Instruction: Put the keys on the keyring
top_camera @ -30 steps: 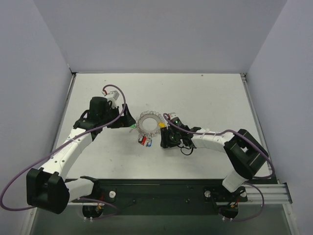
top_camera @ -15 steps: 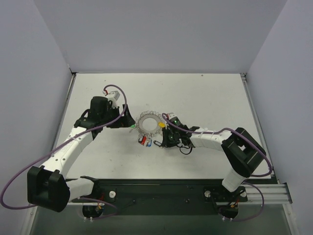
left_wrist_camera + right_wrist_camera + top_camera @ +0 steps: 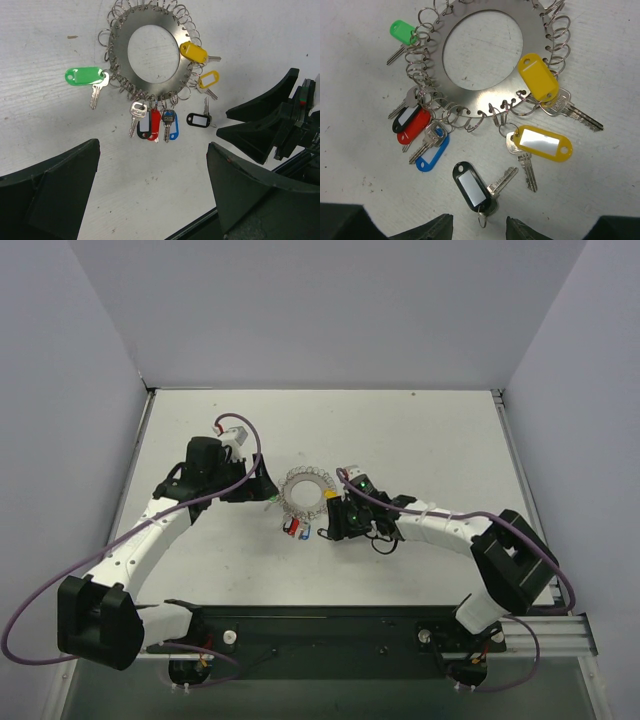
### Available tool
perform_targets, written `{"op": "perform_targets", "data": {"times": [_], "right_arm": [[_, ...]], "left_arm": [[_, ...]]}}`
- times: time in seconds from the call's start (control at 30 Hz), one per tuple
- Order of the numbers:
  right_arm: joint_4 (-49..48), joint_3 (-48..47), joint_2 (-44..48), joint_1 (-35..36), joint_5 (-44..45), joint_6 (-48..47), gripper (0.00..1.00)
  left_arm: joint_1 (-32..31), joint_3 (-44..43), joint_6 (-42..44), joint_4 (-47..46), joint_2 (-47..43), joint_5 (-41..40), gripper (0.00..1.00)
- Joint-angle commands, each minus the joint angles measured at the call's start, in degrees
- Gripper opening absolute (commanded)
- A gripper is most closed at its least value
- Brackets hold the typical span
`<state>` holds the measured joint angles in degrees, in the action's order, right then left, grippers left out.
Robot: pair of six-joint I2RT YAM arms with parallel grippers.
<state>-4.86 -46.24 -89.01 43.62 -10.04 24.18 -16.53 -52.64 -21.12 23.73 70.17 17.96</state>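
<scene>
The keyring (image 3: 532, 37), a flat silvery disc with an open centre and small wire loops all round its rim, lies flat on the counter (image 3: 400, 430), about midway between the left and right edges. The right wrist view cuts off its far rim. From above, the keys (image 3: 296, 528) are only specks of colour. Most of them fan outward from the rim: a green tag (image 3: 400, 30), two yellow tags (image 3: 537, 75), and a cluster of red (image 3: 415, 125), blue (image 3: 432, 152) and black. One black-tagged key (image 3: 472, 187) lies apart from the disc on its near-right side, with its blade slanting toward the yellow ones. The tags' label windows are blank, and any stamping on the blades is too small to read. The right hand (image 3: 480, 230) shows only its fingertips, which stand partly apart on either side of that key's small loop and grip nothing. The left hand (image 3: 152, 150) is spread wide and holds nothing, its fingers cut off by the frame.
</scene>
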Motion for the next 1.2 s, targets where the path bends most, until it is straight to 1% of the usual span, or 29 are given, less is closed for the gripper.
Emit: {"op": "perform_targets", "data": {"times": [0.0,0.27,0.4,0.5,0.53,0.57,0.6,0.63,0.7,0.87,0.93,1.1,1.17], "right_arm": [[1.70,-2.19,-2.30,0.59,2.57,-0.10,0.46],[0.65,-2.54,-5.20,1.03,2.40,-0.54,0.41],[0.64,-2.37,-3.11,1.47,4.15,-0.28,0.41],[1.17,-3.33,0.66,1.47,6.17,-0.54,0.44],[1.78,-3.85,1.55,1.39,7.83,-0.98,0.50],[2.05,-4.38,2.34,1.47,8.80,-1.16,0.53],[2.40,-5.69,3.31,1.21,9.42,-1.33,0.58],[2.58,-6.40,3.49,1.03,9.78,-1.77,0.60],[3.10,-9.03,2.62,0.16,9.69,-2.12,0.61],[3.37,-13.87,-2.12,-0.81,7.85,-2.39,0.59],[3.19,-15.63,-5.11,-0.81,7.67,-2.30,0.56],[4.68,-21.52,-12.40,-1.60,8.54,-2.21,0.48],[4.69,-22.49,-13.46,-2.21,8.55,-1.95,0.46]], "left_arm": [[-0.25,-1.06,1.08,-1.67,-0.30,1.73,0.97],[-0.25,-0.71,1.70,-0.87,-0.56,1.82,0.97],[-0.25,-0.71,1.70,-0.61,-0.56,1.99,0.98],[-0.25,-0.36,1.96,-0.61,-0.91,1.99,0.97],[-0.25,-0.27,1.88,-0.70,-1.00,1.73,0.97],[-0.34,-0.09,1.88,-0.79,-1.00,1.56,0.98],[-0.34,-0.18,1.70,-0.70,-0.83,1.56,0.98],[-0.34,-0.27,1.35,-0.70,-0.48,1.38,0.97],[-0.86,-1.14,0.91,0.00,1.01,0.42,0.98],[-2.01,-3.52,0.56,2.38,5.05,-0.82,0.94],[-2.10,-3.87,0.38,2.47,5.59,-0.90,0.94],[-2.10,-3.17,0.47,1.06,4.45,0.15,0.93],[-2.10,-3.17,0.82,0.88,4.27,0.94,0.93]]}}
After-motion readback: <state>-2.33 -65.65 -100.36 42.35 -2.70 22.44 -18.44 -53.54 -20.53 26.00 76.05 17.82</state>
